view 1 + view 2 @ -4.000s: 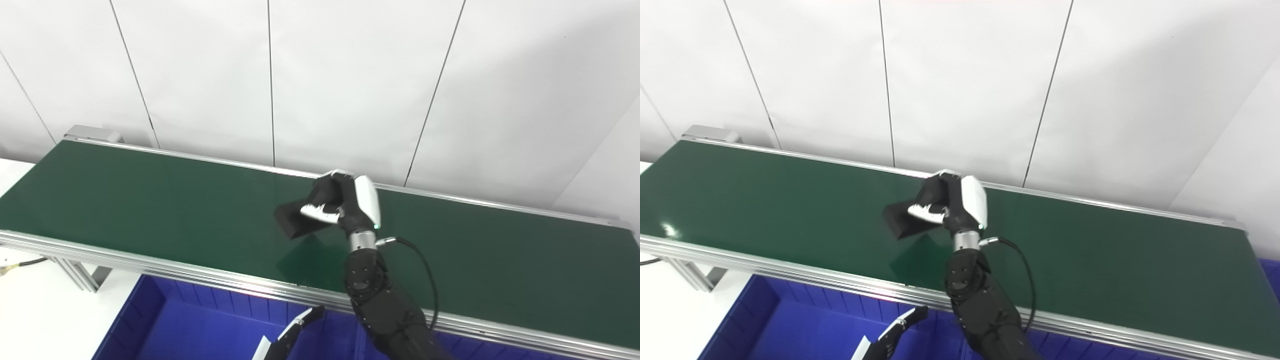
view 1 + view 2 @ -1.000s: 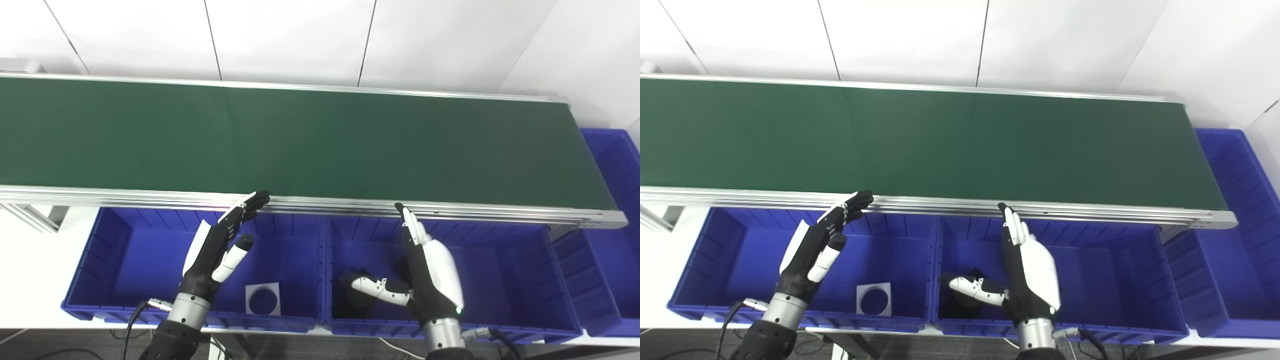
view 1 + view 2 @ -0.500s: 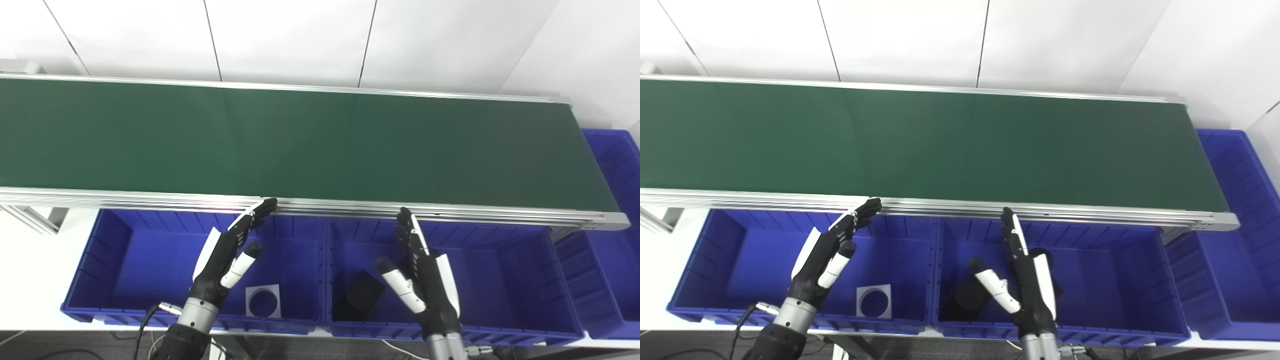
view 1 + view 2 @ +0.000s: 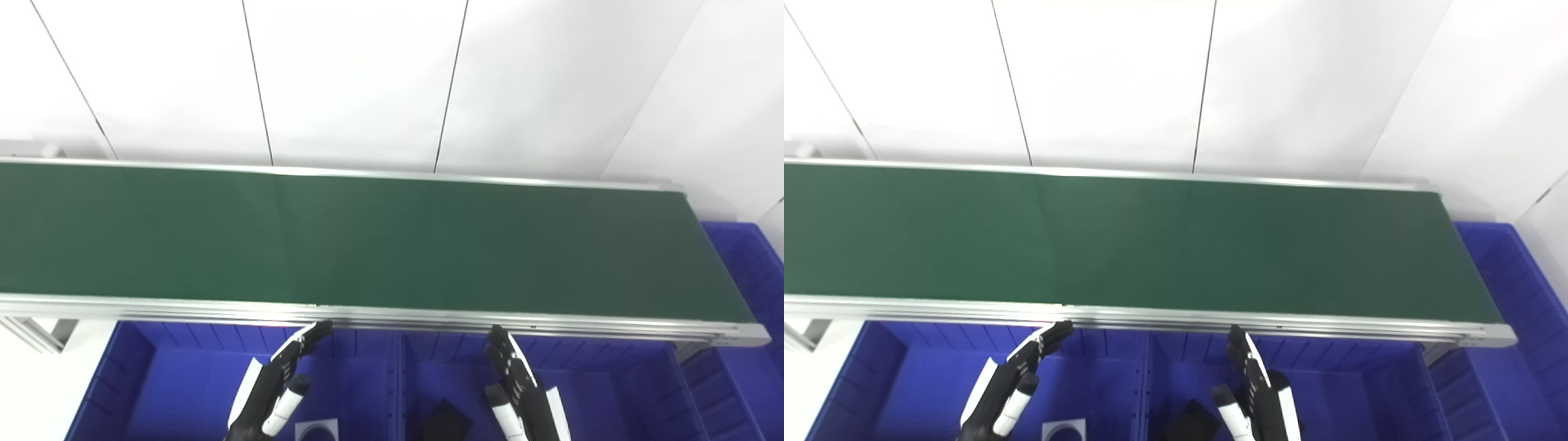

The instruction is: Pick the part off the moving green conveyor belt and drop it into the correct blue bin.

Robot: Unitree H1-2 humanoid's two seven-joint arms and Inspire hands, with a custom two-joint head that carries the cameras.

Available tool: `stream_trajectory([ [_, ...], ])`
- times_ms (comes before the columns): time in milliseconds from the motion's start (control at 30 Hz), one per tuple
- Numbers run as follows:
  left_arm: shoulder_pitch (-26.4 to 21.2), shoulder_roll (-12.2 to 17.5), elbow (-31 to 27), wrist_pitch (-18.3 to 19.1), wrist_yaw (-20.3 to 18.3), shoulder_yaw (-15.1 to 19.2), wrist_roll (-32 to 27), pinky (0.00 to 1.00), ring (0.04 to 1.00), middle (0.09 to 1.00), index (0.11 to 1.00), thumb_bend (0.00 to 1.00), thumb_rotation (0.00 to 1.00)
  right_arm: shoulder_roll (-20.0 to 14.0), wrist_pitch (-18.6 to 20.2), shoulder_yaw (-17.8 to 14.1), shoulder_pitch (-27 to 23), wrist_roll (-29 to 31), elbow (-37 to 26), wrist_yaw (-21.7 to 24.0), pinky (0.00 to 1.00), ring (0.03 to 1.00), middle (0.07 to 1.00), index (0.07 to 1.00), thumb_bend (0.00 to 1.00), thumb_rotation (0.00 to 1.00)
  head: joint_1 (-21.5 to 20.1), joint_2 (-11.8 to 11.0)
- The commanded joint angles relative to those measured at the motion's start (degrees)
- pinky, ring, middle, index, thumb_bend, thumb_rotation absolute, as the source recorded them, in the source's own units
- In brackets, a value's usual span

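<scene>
The green conveyor belt (image 4: 367, 239) runs across the picture, and no part shows on it. A black part (image 4: 444, 427) lies on the floor of the middle blue bin (image 4: 453, 352), cut off by the bottom edge. My right hand (image 4: 520, 395) is open and empty, fingers straight, just right of and above the part. My left hand (image 4: 272, 389) is open and empty over the left blue bin (image 4: 202, 346). Both hands also show in the right eye view: left (image 4: 1007, 383), right (image 4: 1255, 392).
A white square part with a round hole (image 4: 316, 432) lies in the left bin near my left hand. A third blue bin (image 4: 744, 263) stands beyond the belt's right end. The belt's aluminium front rail (image 4: 392, 318) runs just above both hands.
My right hand carried the black part from the belt to the middle bin and let go of it. The camera has since tilted up, shifting everything down the picture.
</scene>
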Motion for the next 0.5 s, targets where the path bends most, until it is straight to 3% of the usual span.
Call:
stream_trajectory([
  [0,-0.90,-0.20,-0.96,-2.42,0.65,-0.27,-0.60,0.88,0.883,0.853,0.834,0.76,1.00,0.64,-3.33,0.05,0.16,0.17,-1.08,-0.35,0.94,0.919,0.913,0.965,0.66,0.84,0.13,-0.40],
  [200,-1.16,-0.14,-0.73,-2.50,1.54,-0.87,-0.64,0.87,0.866,0.842,0.823,0.75,1.00,1.11,-1.24,-0.10,0.59,0.84,-1.98,-0.07,0.97,0.944,0.913,0.961,0.65,0.81,0.45,-0.35],
  [467,-0.85,-0.12,-1.21,-2.52,1.83,-0.91,-0.26,0.87,0.874,0.848,0.828,0.75,1.00,0.87,-2.20,-0.15,0.38,1.02,-1.74,0.13,0.96,0.934,0.917,0.960,0.64,0.81,0.75,0.64],
])
